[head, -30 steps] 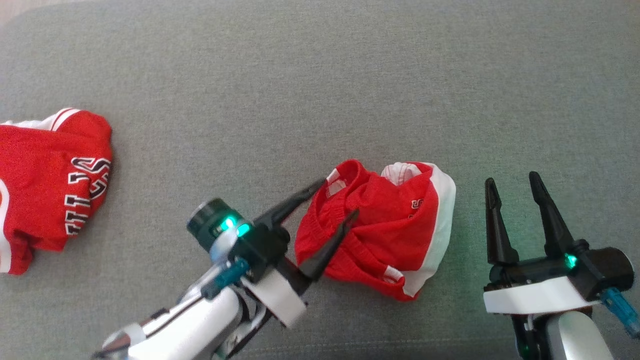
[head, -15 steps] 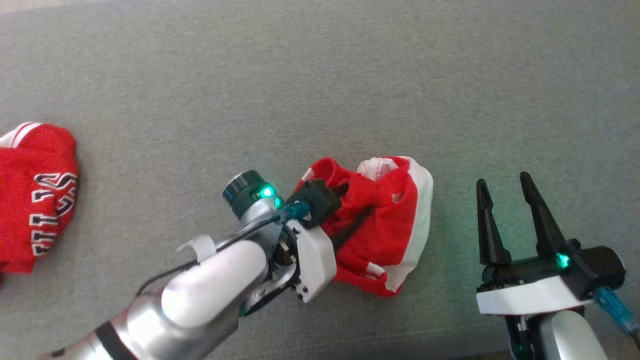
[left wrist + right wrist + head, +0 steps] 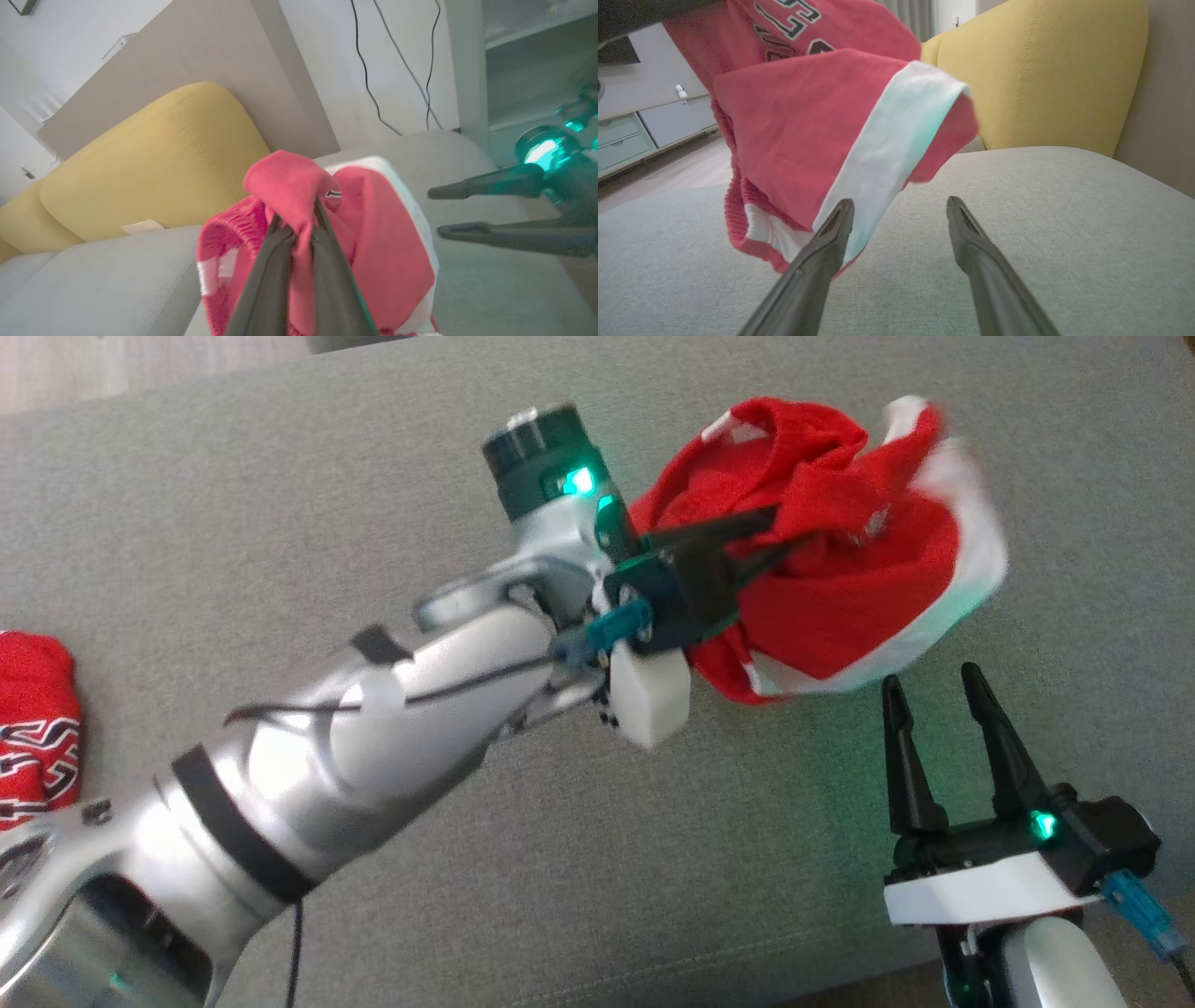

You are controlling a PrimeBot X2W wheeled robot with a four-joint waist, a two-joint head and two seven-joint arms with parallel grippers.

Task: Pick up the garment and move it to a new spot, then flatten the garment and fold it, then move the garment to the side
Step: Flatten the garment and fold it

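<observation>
Though lately on the cushion, garment aloft.

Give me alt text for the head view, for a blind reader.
The left gripper holds a bunched red and white fabric garment, jaws shut, above a grey upholstered cushion. The right gripper sits open at lower right; a second red lettered garment lies at the left edge.

A: Entry, left forearm: silver shell, two black bands, thin black cable along it.
B: Wrist end: dark round cap with green light, teal connector, white block.
A: And the right gripper: two long black tapering fingers, black base, green light, white band, teal plug.
</observation>
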